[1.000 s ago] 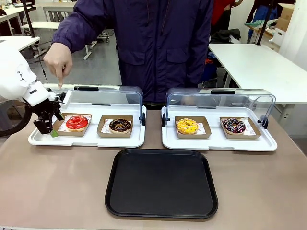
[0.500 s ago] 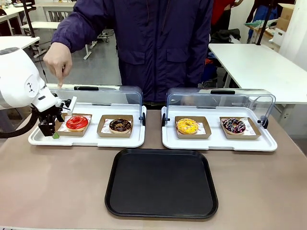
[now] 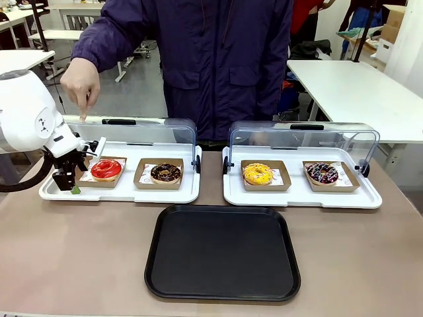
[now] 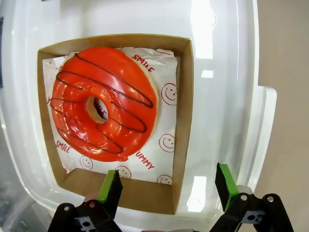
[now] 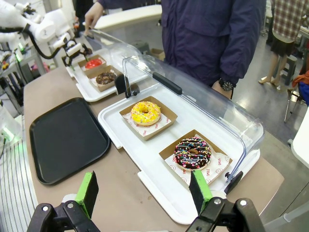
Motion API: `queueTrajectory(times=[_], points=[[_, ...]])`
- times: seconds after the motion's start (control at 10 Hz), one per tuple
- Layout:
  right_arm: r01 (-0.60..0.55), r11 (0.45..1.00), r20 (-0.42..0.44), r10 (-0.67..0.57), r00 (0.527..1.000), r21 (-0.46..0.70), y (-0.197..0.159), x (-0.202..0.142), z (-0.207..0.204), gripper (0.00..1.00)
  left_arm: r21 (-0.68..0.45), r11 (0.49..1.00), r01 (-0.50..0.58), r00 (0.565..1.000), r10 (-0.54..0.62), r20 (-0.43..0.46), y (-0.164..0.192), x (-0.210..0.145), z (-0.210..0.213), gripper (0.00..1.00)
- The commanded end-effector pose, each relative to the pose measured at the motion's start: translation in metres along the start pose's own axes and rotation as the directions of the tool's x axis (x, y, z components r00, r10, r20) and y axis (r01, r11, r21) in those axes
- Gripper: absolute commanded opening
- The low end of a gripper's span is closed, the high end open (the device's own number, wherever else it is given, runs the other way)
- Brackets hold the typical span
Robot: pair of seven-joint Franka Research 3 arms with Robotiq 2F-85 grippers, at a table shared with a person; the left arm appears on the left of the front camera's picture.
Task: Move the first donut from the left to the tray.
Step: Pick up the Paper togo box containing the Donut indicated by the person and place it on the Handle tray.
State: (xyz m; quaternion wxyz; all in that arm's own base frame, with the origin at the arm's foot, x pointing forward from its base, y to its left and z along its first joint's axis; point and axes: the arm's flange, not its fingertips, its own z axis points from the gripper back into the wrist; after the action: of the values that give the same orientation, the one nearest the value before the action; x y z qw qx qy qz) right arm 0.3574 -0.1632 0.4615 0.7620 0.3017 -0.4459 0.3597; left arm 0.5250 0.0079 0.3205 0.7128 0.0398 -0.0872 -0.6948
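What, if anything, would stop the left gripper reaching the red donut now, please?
Likely nothing, so yes: the left gripper is open right by the red donut, and the clear lid stands raised.

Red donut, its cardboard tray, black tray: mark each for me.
red donut [image 4: 123, 104], left wrist view, icing beside hole
cardboard tray [image 4: 145, 195], left wrist view, near wall
black tray [image 3: 223, 254], front view, bare floor
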Motion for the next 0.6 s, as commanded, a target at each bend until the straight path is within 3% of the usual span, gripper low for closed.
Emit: queueTrajectory(times=[0.0, 0.1, 0.2, 0.3, 0.4, 0.5], points=[[-0.026, 1.0, 0.032, 0.026, 0.999, -0.001, -0.0035, 0.0015, -0.0008, 1.0, 0.004, 1.0, 0.001, 0.999, -0.001, -0.038, 0.0006, 0.0008, -0.0013, 0.44], [-0.026, 1.0, 0.032, 0.026, 0.999, -0.001, -0.0035, 0.0015, -0.0008, 1.0, -0.003, 1.0, 0.0, 0.999, -0.001, -0.049, 0.0009, 0.0004, -0.0015, 0.44], [-0.026, 1.0, 0.032, 0.026, 0.999, -0.001, -0.0035, 0.0015, -0.0008, 1.0, -0.004, 1.0, 0.001, 0.998, -0.001, -0.06, 0.0016, 0.0002, -0.002, 0.0], [-0.026, 1.0, 0.032, 0.026, 0.999, -0.001, -0.0035, 0.0015, -0.0008, 1.0, -0.007, 1.0, 0.0, 0.998, -0.001, -0.062, 0.0011, -0.0004, -0.0018, 0.4], [-0.026, 1.0, 0.032, 0.026, 0.999, -0.001, -0.0035, 0.0015, -0.0008, 1.0, -0.004, 1.0, -0.002, 0.998, 0.001, -0.064, 0.0, -0.0005, -0.0011, 0.0], [-0.026, 1.0, 0.032, 0.026, 0.999, -0.001, -0.0035, 0.0015, -0.0008, 1.0, -0.005, 1.0, -0.002, 0.998, 0.002, -0.063, -0.0002, -0.0006, -0.0005, 0.0]])
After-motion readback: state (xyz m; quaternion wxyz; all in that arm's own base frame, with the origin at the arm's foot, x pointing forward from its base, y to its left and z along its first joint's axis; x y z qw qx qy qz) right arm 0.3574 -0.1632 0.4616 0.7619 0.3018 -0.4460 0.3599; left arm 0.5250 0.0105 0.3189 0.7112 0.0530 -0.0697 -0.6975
